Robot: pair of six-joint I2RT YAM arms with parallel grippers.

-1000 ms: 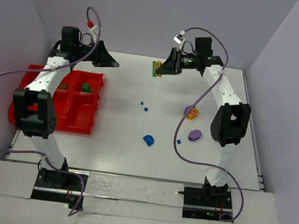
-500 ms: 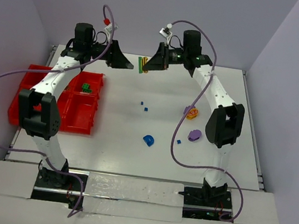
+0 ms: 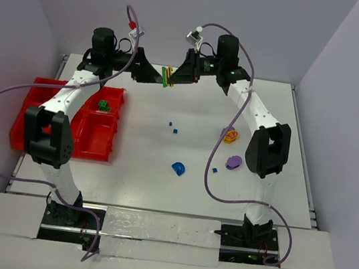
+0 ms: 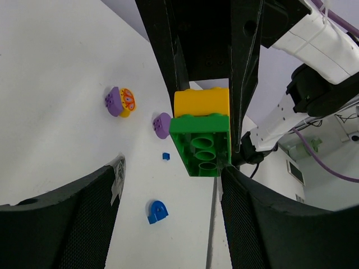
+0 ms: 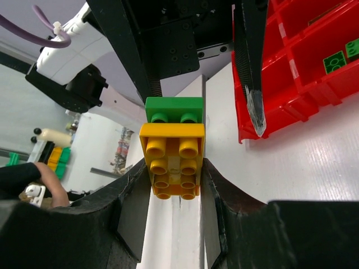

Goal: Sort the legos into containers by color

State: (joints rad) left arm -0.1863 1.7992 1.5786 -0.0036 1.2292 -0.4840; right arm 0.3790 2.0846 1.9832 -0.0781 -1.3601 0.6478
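Left gripper [image 3: 154, 76] spread wide, grasping nothing, raised past the bins' far right corner. Red bins [image 3: 38, 83] at worktop [image 3: 132, 181] left; green lego [image 3: 105, 105] in a far right compartment. Yellow-green stack [image 3: 168, 76] in mid-air, clenched by right gripper [image 3: 174, 76]. Loose rightward: blue bits [image 3: 170, 124], blue arch [image 3: 178, 169], orange [image 3: 230, 136] and purple [image 3: 233, 161] pieces.

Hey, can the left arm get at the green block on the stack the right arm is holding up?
Probably yes. The left end effector is open, its fingers flanking the green block with nothing in between. The right end effector grips only the yellow block, leaving the green one exposed.
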